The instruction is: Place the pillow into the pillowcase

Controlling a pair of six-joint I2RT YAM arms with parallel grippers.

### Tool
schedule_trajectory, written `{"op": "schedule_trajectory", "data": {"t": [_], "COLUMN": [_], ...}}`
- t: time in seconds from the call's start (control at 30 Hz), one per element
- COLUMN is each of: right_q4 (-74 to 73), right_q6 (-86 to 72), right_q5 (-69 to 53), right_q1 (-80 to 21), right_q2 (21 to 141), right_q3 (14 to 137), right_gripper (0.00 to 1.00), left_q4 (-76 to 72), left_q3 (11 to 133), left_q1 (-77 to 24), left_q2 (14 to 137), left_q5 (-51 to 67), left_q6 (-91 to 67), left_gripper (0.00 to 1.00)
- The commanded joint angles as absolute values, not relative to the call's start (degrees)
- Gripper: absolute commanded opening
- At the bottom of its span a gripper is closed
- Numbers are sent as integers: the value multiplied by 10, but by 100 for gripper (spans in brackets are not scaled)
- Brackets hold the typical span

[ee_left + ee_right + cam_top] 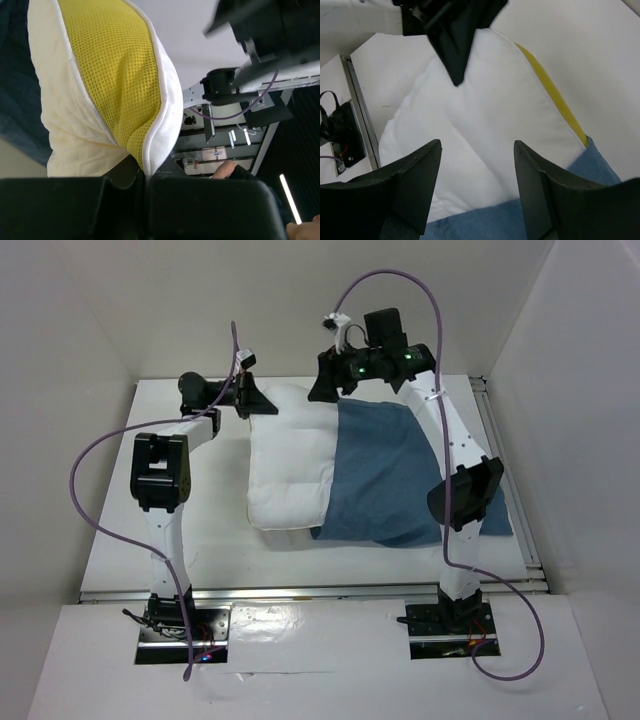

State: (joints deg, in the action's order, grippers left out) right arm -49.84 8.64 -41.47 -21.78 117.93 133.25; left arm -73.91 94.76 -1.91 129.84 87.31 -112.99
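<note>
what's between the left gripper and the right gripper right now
The pillow: in the right wrist view its white top spans from the open right gripper to the left gripper pinching its corner.

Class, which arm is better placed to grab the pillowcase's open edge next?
Right, probably: the right gripper hangs open over the pillowcase edge; the left gripper is shut on the pillow's corner.

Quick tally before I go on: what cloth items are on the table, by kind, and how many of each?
pillow: 1
pillowcase: 1
Total: 2
</note>
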Motion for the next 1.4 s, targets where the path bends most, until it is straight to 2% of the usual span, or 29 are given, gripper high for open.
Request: {"op": "schedule_trajectory", "data": {"t": [0.0, 0.23, 0.43, 0.67, 0.73, 1.07, 1.13, 1.23, 1.33, 1.37], "right_q4": [-488, -468, -484, -466, -461, -476, -482, -487, -482, -482], "right_q6": [134, 194, 194, 194, 194, 178, 171, 171, 166, 166], "right_q5": [-388, -294, -275, -248, -243, -226, -219, -211, -200, -192], "right_q1": [-277, -335, -335, -335, -335, -340, -346, -353, -359, -366], "right_q2": [1157, 1138, 1160, 1176, 1176, 1200, 1205, 1211, 1211, 1206], "right_q3": [1347, 1294, 1310, 1292, 1287, 1304, 1319, 1325, 1318, 1318], "right_gripper": [67, 67, 67, 67, 67, 67, 67, 67, 67, 67], "left_q4": [-1042, -1048, -1048, -1047, -1052, -1052, -1047, -1052, -1026, -993], "left_q3": [921, 848, 877, 834, 858, 1209, 1233, 1210, 1075, 1023], "left_q1": [-20, -10, -10, -10, -10, -17, -17, -17, -9, -9], "left_q2": [1248, 1287, 1305, 1235, 1235, 1293, 1281, 1234, 1171, 1114], "left_q5": [1050, 1050, 1050, 1050, 1045, 1040, 1040, 1019, 949, 922], "left_q6": [-1200, -1179, -1185, -1179, -1179, -1171, -1171, -1186, -1186, -1160], "left_gripper": [0, 0, 0, 0, 0, 0, 0, 0, 0, 0]}}
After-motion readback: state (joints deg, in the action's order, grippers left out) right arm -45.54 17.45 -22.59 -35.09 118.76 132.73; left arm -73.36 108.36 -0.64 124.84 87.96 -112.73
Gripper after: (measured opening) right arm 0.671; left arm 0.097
